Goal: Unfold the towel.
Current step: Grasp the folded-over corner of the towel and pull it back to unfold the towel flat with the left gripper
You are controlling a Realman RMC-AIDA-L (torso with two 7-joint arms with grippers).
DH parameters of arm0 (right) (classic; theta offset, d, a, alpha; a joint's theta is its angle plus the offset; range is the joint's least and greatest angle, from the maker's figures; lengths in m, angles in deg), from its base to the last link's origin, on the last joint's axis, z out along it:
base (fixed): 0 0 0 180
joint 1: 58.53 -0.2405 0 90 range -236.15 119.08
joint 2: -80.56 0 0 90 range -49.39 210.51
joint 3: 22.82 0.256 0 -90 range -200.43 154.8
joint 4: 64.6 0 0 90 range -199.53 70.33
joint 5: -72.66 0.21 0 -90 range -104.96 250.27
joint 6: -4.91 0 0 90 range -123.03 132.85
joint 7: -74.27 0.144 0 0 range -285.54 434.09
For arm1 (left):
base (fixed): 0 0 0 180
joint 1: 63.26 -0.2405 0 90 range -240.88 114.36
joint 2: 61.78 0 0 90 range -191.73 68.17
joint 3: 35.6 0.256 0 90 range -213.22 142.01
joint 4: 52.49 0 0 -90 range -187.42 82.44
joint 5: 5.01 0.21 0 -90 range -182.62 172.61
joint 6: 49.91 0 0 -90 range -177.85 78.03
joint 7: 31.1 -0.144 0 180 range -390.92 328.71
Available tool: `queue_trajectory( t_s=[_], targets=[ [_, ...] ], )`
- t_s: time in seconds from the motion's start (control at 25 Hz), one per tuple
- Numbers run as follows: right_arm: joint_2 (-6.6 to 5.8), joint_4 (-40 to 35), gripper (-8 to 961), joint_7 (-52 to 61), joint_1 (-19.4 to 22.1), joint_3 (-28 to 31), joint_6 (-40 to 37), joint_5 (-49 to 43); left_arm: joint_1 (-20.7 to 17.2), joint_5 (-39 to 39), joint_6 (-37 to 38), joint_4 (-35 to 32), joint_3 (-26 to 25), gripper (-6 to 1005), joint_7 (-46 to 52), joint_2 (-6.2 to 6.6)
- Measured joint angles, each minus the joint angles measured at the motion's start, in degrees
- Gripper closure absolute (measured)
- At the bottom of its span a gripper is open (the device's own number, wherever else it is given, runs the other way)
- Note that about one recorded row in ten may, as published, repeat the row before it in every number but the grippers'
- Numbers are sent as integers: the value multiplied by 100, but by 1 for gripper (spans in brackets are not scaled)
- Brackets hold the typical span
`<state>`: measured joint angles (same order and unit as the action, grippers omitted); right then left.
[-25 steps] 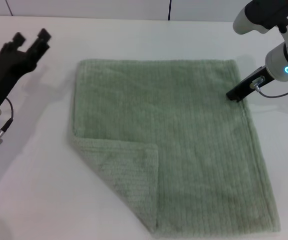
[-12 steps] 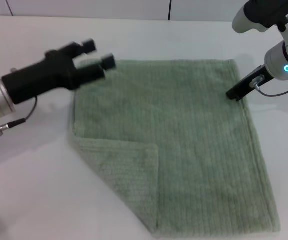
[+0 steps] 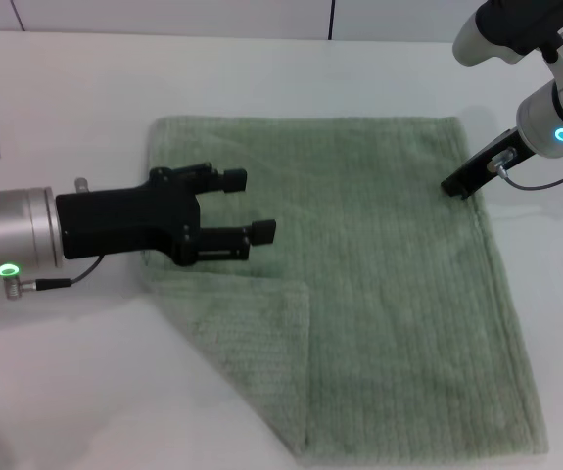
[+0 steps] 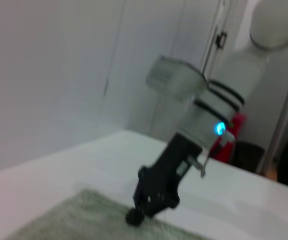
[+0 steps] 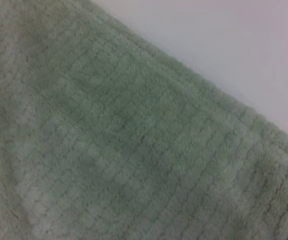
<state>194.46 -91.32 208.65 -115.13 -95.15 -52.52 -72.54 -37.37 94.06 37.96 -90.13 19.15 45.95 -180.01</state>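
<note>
Towel (image 3: 389,284) is what we have to open up, and it lies flat on the white table (image 3: 75,392), filling most of the middle. We think it is soft and floppy, light enough for one claw to lift, and a bit fuzzy, so it should not slip away. One corner is folded over on top, the near corner on our left side (image 3: 257,338). We think the best place to grab is the loose tip of that folded flap, pinching only the top layer, then pulling it back out to the near left. Our left gripper (image 3: 252,208) hovers low over the left part of the towel, just past the flap, with its two fingers apart and nothing between them. Our right gripper (image 3: 454,185) sits at the far right edge of the towel, and its fingers are shut. We see no names, labels or writing anywhere.
</note>
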Motion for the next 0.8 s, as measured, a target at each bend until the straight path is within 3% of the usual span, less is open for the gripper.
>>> queue_trajectory(
  t_s=[0.24,0.8],
  targets=[
    [0,0,952,0,0,0,-12,0,37,272,-47,31,156,156,0,-17],
    [1,0,948,0,-9,0,-39,0,119,254,-1185,43,1543,156,304,-55]
  ],
)
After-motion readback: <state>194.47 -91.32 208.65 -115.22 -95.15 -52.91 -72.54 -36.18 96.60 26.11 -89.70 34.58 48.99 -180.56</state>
